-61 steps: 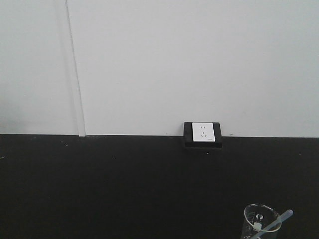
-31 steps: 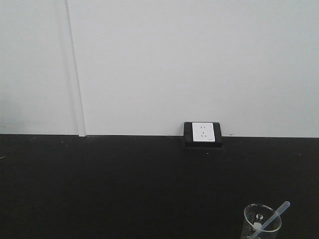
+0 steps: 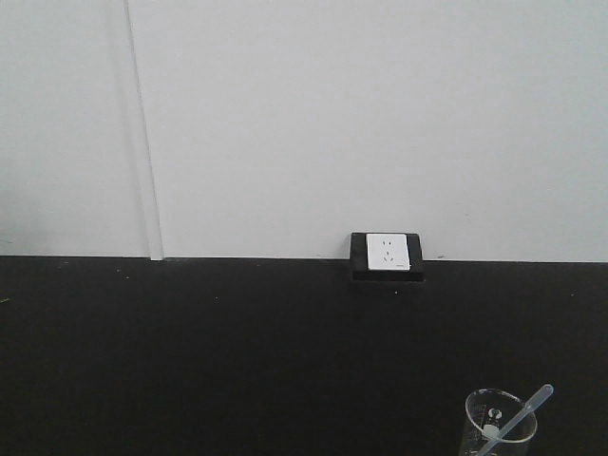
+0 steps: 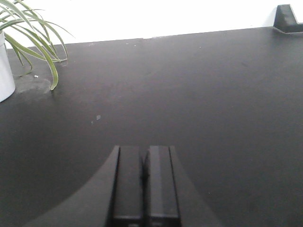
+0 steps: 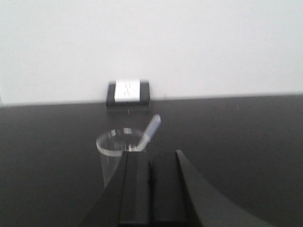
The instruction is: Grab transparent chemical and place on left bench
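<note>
Front view: the transparent chemical [image 3: 527,406] leans in a glass beaker [image 3: 480,419] at the near right of the black worktop [image 3: 237,351], with the wall socket [image 3: 389,253] far behind. Left wrist view: the left gripper [image 4: 144,155] is clenched and empty, with a plant [image 4: 33,38] at the far left. Right wrist view: the right gripper [image 5: 150,160] is clenched and empty, just short of the beaker.

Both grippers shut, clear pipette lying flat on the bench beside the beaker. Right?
No. The pipette stands tilted inside the beaker, leaning on its rim; see the right wrist view. Left gripper and right gripper are shut.
</note>
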